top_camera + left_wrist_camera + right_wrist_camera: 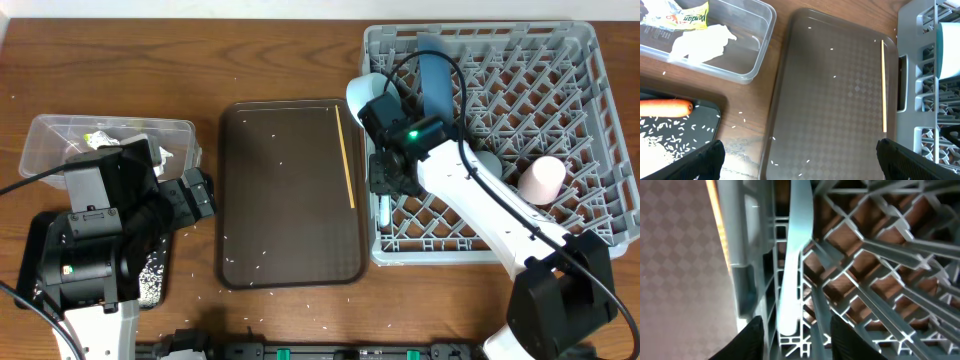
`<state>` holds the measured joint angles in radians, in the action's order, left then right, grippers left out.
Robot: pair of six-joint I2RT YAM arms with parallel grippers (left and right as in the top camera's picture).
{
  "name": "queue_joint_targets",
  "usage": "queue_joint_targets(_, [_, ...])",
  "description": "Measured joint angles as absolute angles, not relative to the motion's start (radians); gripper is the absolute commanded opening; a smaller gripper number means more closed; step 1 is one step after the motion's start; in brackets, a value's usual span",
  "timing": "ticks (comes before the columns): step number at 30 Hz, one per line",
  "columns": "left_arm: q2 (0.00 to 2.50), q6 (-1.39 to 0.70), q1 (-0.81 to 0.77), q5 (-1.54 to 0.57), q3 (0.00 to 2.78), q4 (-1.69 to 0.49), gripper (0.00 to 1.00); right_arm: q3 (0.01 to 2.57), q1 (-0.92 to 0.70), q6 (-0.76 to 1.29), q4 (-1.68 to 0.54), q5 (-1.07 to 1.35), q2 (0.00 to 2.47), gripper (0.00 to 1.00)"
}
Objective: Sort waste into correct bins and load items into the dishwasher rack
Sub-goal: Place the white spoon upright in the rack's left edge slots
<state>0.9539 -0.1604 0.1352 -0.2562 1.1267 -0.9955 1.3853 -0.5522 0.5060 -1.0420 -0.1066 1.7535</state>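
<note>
The right pincer [796,325] hangs over the left edge of the large square light-grey plastic dishwasher rack [590,60]. Its dark fingers stand apart on either side of the light blue flat utensil [790,270] without gripping it, so the pincer is released. The utensil lies lengthwise in the narrow row just inside the rack's left wall, resting on the lattice.

Deeper in the rack, a large dark-blue round plate [437,85] stands on edge among the pegs near the back-left. A pale pink cup [541,180] sits toward the right side.

Just beside the rack on the brown wooden tabletop [200,60] lies the dark brown rectangular serving tray [290,200]. A single thin wooden chopstick [883,85] lies along the tray's right side, and a few loose white rice grains [832,49] dot the tray and the tabletop.

The left pincer [799,147] hovers near the tray's left side with its fingers spread wide and nothing between them.

To its left is the clear rectangular plastic tub [747,75], holding the crumpled yellow-and-silver wrapper [685,17] and the crumpled white napkin [702,42]. Next to the tub, the shallow black rectangular tray [705,107] holds the orange carrot [665,107] and more rice.
</note>
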Motion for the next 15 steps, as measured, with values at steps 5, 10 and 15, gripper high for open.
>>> queue_joint_targets(5, [0.954, -0.160, 0.135, -0.256, 1.127, -0.995, 0.98, 1.393, -0.586, 0.389, -0.978, -0.096, 1.753, 0.36])
queue_joint_targets(10, [0.954, -0.160, 0.135, -0.256, 1.127, -0.995, 0.98, 1.396, -0.672, 0.311, -0.862, -0.063, 1.753, 0.34])
queue_joint_targets(15, [0.954, -0.160, 0.135, -0.256, 1.127, -0.995, 0.98, 1.400, -0.718, 0.311, -0.732, -0.060, 1.772, 0.34])
